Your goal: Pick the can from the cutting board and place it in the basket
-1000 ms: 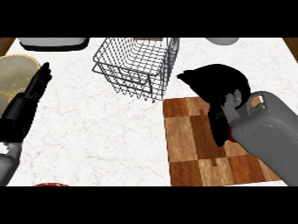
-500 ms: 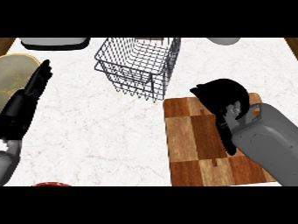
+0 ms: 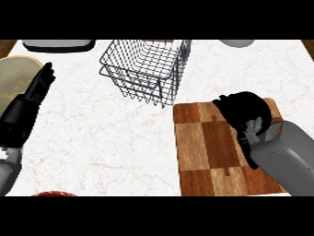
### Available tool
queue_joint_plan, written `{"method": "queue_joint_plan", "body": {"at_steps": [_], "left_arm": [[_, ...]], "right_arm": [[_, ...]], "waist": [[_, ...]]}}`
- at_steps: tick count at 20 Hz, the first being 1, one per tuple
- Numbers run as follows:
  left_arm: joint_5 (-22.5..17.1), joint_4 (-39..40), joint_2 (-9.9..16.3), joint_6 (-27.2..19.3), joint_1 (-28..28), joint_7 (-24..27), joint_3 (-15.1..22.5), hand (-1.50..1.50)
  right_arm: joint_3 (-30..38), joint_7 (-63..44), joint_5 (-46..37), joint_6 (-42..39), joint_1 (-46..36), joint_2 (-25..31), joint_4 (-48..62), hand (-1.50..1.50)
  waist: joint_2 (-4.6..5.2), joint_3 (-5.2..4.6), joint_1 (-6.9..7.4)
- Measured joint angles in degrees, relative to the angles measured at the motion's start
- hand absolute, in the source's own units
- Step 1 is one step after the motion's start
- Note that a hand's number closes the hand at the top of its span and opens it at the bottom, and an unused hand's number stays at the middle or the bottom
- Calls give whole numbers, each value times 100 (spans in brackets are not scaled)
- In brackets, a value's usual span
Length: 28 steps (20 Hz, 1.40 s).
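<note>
One wire basket (image 3: 148, 69) beside cutting board (image 3: 207, 147)

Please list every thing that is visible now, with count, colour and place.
wire basket: one, grey metal, counter top centre
cutting board: one, brown wood, lower right
plate: one, yellowish, left edge
grey object: one, top left edge, cut off
pale object: one, top right edge
red object: one, bottom edge, barely showing
can: not visible
left hand: black, open, resting at left
right hand: black, curled, over the board's upper right
</note>
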<state>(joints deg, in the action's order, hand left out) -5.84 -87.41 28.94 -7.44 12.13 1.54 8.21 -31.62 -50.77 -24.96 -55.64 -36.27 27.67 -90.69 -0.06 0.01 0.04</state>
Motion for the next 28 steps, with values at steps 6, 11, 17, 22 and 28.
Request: {"method": "queue_joint_plan", "body": {"at_steps": [6, 11, 17, 22, 28], "left_arm": [[254, -29, -222, 139, -55, -14, -116, 0], [339, 9, -301, 311, -11, -31, -339, 0], [504, -52, -447, 476, -105, -5, -513, 0], [681, -21, -605, 588, -151, 88, -625, 0], [831, -22, -738, 733, -43, -28, -771, 0]], "right_arm": [[91, 389, -694, -17, 323, -41, -78, -150], [178, 749, -1183, 176, 601, -67, -115, -150], [262, 1245, -1733, 498, 876, -174, 88, -150], [393, 1583, -2120, 620, 1055, -233, 251, -150], [568, 1984, -2563, 772, 1202, -225, 548, -150]], "waist": [[6, 1, 9], [7, 1, 9], [7, 0, 14], [6, -1, 13], [7, -1, 9]]}}
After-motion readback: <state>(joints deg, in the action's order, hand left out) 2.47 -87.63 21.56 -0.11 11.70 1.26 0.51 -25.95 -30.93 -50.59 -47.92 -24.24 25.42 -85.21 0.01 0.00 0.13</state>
